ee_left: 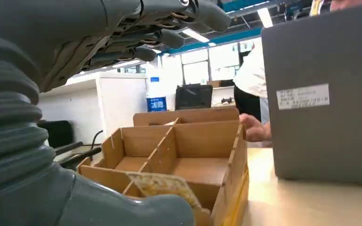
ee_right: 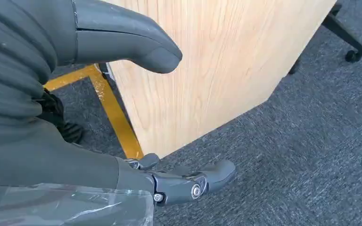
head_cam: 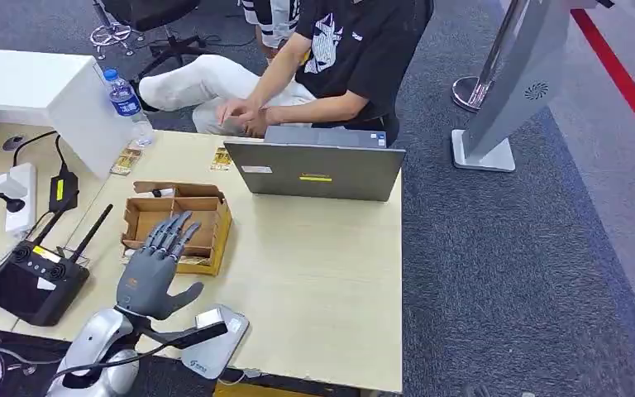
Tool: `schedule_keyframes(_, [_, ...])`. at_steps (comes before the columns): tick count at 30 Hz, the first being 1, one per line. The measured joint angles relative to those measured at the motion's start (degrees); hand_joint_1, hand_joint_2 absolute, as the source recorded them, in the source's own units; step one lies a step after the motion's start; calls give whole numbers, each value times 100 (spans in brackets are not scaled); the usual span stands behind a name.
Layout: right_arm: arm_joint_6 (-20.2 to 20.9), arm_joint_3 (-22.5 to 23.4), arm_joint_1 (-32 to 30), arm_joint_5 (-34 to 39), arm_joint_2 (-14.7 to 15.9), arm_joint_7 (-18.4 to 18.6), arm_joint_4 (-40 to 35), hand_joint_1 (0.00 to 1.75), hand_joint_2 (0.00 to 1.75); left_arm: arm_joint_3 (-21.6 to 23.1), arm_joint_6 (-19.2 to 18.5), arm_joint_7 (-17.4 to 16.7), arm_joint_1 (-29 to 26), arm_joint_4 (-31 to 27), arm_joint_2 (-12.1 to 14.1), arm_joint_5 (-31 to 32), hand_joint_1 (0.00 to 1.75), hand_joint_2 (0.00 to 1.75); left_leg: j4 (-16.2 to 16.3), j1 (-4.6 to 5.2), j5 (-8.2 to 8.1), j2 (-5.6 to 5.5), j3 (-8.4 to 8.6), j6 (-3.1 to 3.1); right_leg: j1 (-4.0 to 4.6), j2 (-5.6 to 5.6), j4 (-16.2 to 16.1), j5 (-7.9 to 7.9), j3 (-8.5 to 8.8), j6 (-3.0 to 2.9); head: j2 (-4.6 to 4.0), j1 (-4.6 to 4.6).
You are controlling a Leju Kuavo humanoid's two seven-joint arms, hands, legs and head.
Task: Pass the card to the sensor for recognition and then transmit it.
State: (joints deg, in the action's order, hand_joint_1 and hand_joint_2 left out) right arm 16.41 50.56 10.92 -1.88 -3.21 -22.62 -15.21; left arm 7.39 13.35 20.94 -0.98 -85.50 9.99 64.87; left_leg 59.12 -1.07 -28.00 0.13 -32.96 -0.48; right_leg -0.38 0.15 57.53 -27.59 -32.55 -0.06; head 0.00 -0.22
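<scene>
the card (ee_left: 162,184) sits in the near part of the cardboard box (head_cam: 208,217), leaning against a divider at the box's front wall; in the left wrist view its yellowish printed face shows just above the thumb. the box is a low brown tray with dividers, lying on the pale wooden table (head_cam: 322,273). the left hand (head_cam: 155,269) hovers over the near edge of the box, fingers stretched out and spread toward the compartments, thumb out to the side, holding nothing. just below it, at the table's near edge, lies the sensor (head_cam: 215,337), a flat grey device.

beyond the box stands an open grey laptop (head_cam: 318,169), its lid back turned toward the robot, and behind it sits a person (head_cam: 331,58) in a black shirt and pale trousers, hands near the laptop's far side. two more small cards (head_cam: 127,160) lie on the table past the box, near a water bottle (head_cam: 126,101) and a white cabinet (head_cam: 45,91). to the left of the box lie a black remote controller (head_cam: 37,277) with antennas, a power strip (head_cam: 18,194) and cables.

the right hand (ee_right: 122,155) hangs beside the table's wooden side panel above grey carpet, thumb apart from the fingers, nothing in it.
</scene>
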Motion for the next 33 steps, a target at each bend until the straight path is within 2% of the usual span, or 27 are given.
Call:
schedule_keyframes(4, [-2, 9, 0, -6, 0, 9, 0, 0, 175, 2, 59, -120, 9, 139, 85, 85, 0, 175, 0, 0, 0, -1, 1, 0, 0, 0, 0, 1, 0, 0, 0, -2])
schedule_keyframes(7, [-2, 26, 0, -11, 0, 9, 0, 0, 175, 2, 245, -313, 64, 267, 81, 300, 0, 175, 1, 0, 0, -1, 1, 0, 0, 0, 0, 1, 0, 0, 0, 0])
schedule_keyframes(10, [-2, 31, 0, -15, 0, 9, 0, 0, 175, 2, 278, -411, 161, 400, 81, 352, 0, 175, 1, 1, 0, -1, 0, 0, 0, 0, 0, 1, 0, 0, 0, -2])
schedule_keyframes(20, [-20, 31, 10, -109, 0, 42, 2, 0, 175, 0, 267, -415, 565, 981, 22, 387, 0, 175, 1, 0, 0, -2, 0, 0, 0, -2, 0, 1, 1, 0, 0, -2])
schedule_keyframes(31, [-57, 33, 11, -114, 0, 61, 9, 0, 175, 0, 273, -409, 693, 1252, -48, 415, 0, 175, 1, 1, 0, -3, 0, 0, 0, -2, 0, 1, 0, 0, 0, -2])
schedule_keyframes(32, [-72, 33, 11, -114, 0, 61, 9, 0, 175, 0, 275, -404, 704, 1265, -55, 415, 9, 175, 1, 0, 0, -3, 0, 0, 0, -2, 0, 1, 0, 0, 0, -2])
schedule_keyframes(33, [-77, 33, 11, -114, 0, 63, 9, 0, 175, 0, 275, -398, 713, 1279, -57, 415, 9, 175, 1, 0, 0, -3, 0, 0, 0, -2, 0, 1, 0, 0, 0, -2])
